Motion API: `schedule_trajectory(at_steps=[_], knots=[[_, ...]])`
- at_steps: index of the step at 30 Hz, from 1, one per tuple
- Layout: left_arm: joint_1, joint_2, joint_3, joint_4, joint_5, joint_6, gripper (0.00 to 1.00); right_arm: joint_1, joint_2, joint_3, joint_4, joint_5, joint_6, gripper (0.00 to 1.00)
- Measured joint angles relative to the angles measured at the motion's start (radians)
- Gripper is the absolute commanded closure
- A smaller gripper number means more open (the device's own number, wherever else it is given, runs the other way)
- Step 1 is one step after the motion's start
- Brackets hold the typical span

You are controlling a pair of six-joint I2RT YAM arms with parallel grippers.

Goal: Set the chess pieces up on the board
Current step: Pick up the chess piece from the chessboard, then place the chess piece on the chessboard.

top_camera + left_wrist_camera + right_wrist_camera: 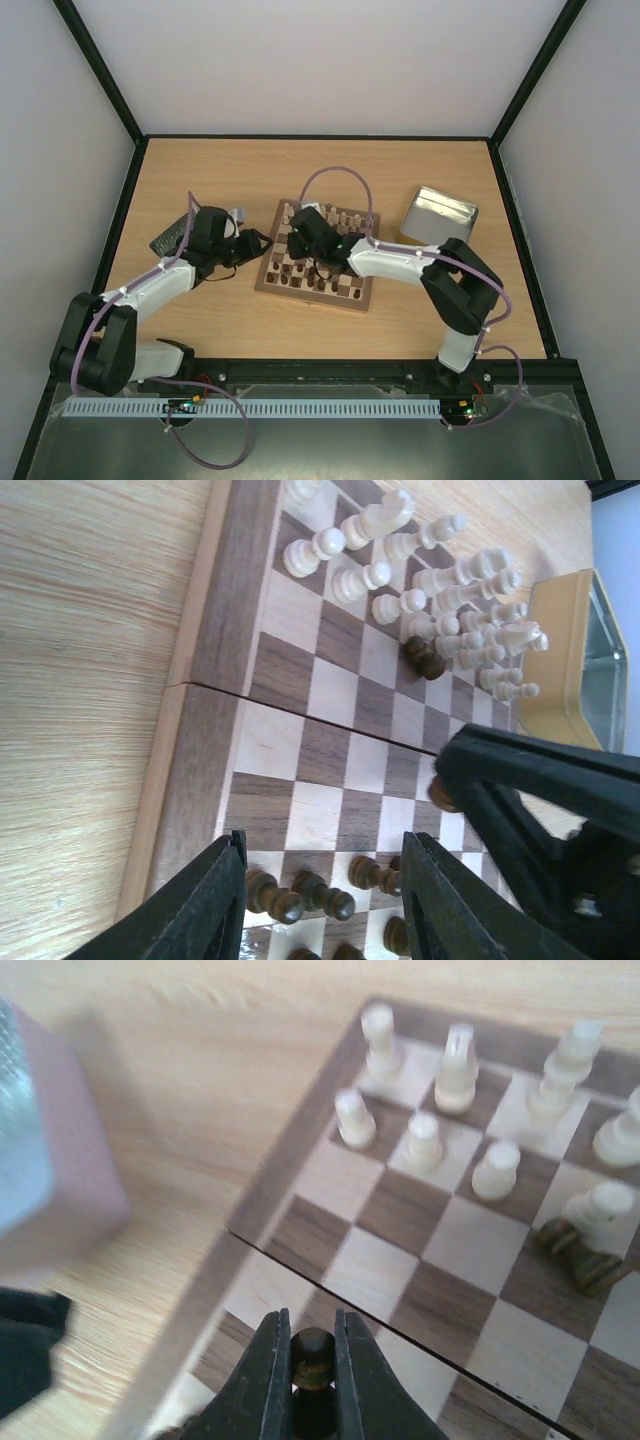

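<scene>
A dark pawn (313, 1352) is pinched upright between the fingers of the right gripper (312, 1335), over the board (385, 1270) near its edge on the dark side; whether its base touches a square cannot be told. The cream pieces (424, 1140) are ranked at the far end, with one stray dark piece (580, 1260) close against them; the left gripper (325, 890) is held at the board's rim, jaws apart on nothing. The pawn should be lowered straight down onto the centre of a free square; it should be released only once seated flat, clear of neighbours.
</scene>
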Motion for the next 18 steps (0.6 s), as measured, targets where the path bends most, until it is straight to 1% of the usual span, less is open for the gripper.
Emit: schedule_trajectory(at_steps=[5, 10, 12, 18], knots=[[-0.005, -0.011, 0.0, 0.043, 0.042, -0.011, 0.52, -0.011, -0.087, 0.0, 0.038, -0.013, 0.11, 0.98], [-0.056, -0.031, 0.0, 0.12, 0.076, -0.025, 0.42, -0.042, -0.163, -0.033, 0.079, -0.074, 0.259, 0.98], [-0.092, -0.04, 0.0, 0.153, 0.089, -0.022, 0.4, -0.06, -0.198, -0.065, 0.097, -0.105, 0.318, 0.98], [-0.153, -0.054, 0.0, 0.234, 0.117, -0.006, 0.38, -0.097, -0.272, -0.129, 0.115, -0.197, 0.436, 0.97]])
